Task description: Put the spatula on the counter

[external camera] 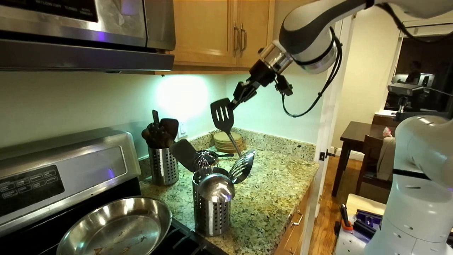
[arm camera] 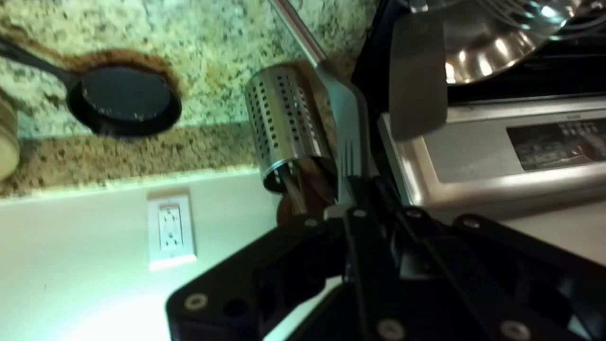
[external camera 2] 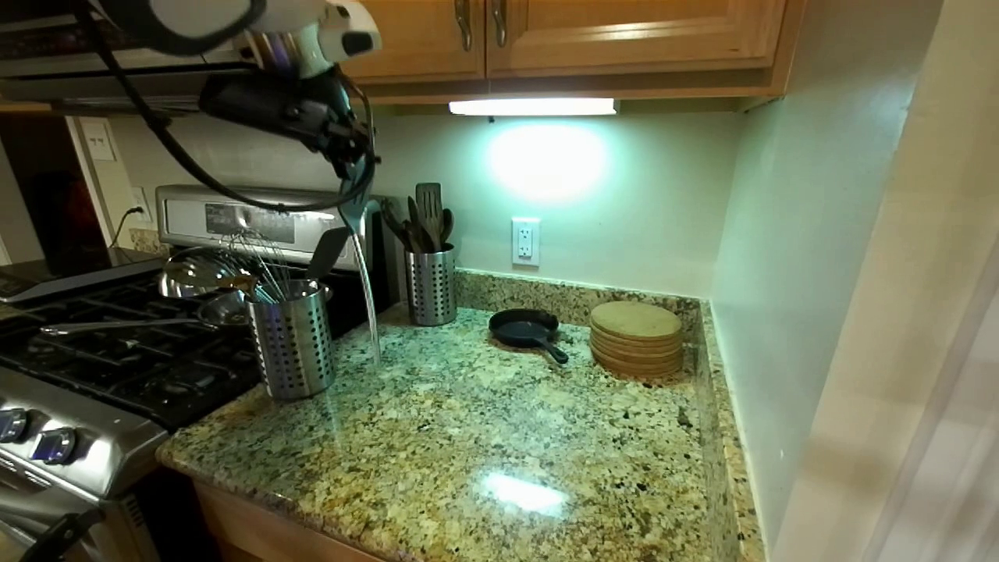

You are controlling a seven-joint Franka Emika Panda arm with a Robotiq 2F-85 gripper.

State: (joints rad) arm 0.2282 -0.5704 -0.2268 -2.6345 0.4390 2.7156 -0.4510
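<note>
Above the speckled tan-brown granite counter [external camera 2: 468, 421], the black two-fingered gripper [external camera: 232, 105] clamps the head of a black slotted spatula [external camera: 223, 124], its long axis steep: head up, slim handle slanting down rightward in both exterior views.

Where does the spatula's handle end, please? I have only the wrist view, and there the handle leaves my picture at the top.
Observer: In an exterior view, the spatula hangs with its handle end downward; whether that touches the counter, I cannot tell.
Operator: Is this end inside some holder?
Observer: No, it is outside the perforated steel holder with the whisk, beside it.
Operator: Which part of the counter do I miss?
Observer: Its front edge; both exterior views show it, with wood below.
</note>
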